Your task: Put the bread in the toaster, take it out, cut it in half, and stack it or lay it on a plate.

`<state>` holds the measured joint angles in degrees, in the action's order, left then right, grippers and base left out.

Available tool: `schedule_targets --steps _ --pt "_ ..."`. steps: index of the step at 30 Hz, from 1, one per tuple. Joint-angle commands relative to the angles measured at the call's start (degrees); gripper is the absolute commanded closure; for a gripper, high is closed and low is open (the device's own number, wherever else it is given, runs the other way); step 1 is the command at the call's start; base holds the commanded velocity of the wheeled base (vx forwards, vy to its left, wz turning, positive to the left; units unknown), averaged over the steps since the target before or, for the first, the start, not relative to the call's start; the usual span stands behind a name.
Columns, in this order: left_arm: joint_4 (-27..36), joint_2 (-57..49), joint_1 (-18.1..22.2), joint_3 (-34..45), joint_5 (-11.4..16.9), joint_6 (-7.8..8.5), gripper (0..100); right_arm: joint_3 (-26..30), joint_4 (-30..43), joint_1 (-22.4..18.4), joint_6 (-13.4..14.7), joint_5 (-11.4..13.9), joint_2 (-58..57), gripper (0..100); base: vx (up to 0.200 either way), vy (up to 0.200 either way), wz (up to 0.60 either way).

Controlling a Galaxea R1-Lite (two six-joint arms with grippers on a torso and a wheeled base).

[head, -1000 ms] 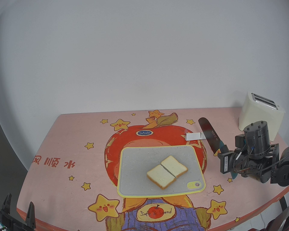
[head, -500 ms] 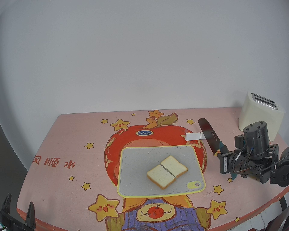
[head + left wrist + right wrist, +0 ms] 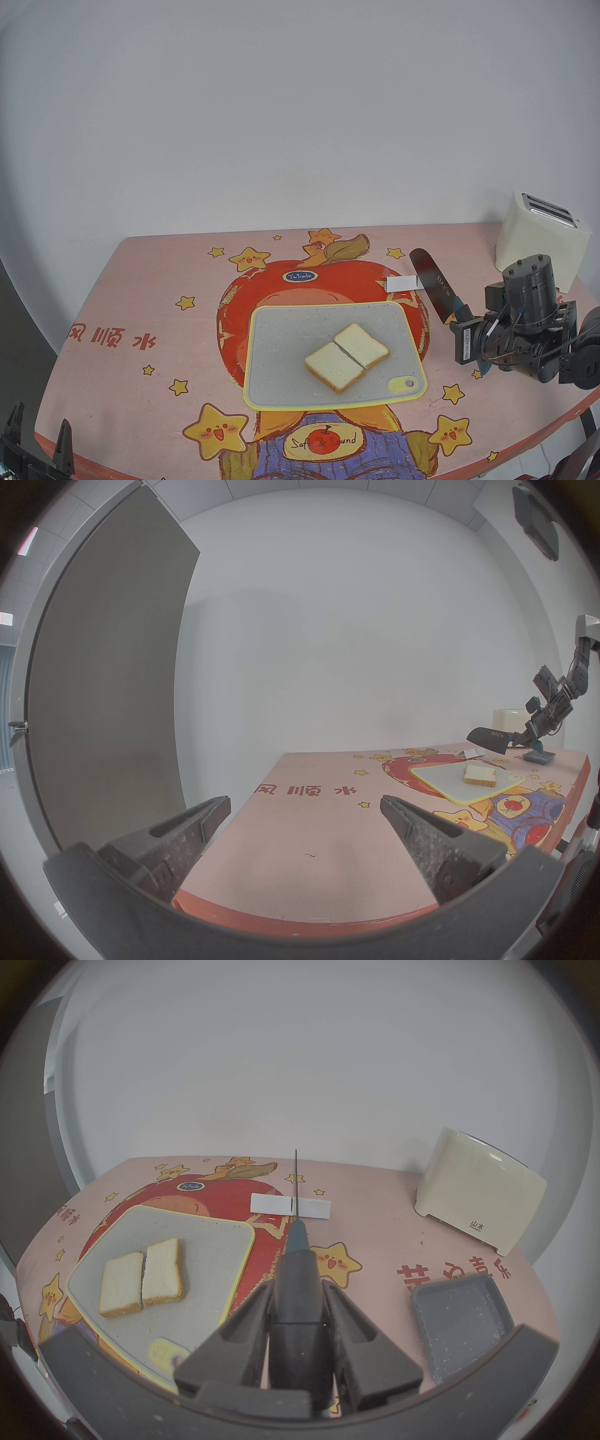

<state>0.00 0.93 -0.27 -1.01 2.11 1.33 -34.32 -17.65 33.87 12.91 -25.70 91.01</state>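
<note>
At frame right the right gripper (image 3: 465, 315) pinches a dark-bladed, teal-handled knife (image 3: 431, 278), blade raised clear, apparently because the pale bread slice (image 3: 334, 365) at centre already lies halved on the grey yellow-rimmed cutting board (image 3: 281, 344); the left gripper (image 3: 304, 805) sits spread.

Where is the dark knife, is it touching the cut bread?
Apart. The head view shows the dark-bladed knife, gripped by the right end effector, beyond the grey cutting board's edge, with bare board between it and the white bread halves.
</note>
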Motion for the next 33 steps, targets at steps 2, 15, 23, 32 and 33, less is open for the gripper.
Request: schedule_targets --steps 2,15,23,32,33 --pt "0.00 0.04 0.00 0.92 0.00 -0.01 0 -0.05 -0.01 -0.12 0.01 -0.05 0.48 100 0.000 0.000 0.00" --pt "0.00 0.04 0.00 0.92 0.00 -0.01 0 0.04 -0.01 0.24 0.01 -0.23 1.01 100 0.000 0.000 0.00" --pt "0.00 0.04 0.00 0.92 0.00 -0.01 0 0.04 -0.01 0.24 0.01 -0.32 1.27 100 0.000 0.000 0.00" --pt "0.00 0.04 0.00 0.92 0.00 -0.01 0 0.13 -0.01 0.41 0.01 -0.32 1.36 100 0.000 0.000 0.00" --pt "0.00 0.04 0.00 0.92 0.00 -0.01 0 0.13 -0.01 0.41 0.01 -0.32 1.62 100 0.000 0.000 0.00"
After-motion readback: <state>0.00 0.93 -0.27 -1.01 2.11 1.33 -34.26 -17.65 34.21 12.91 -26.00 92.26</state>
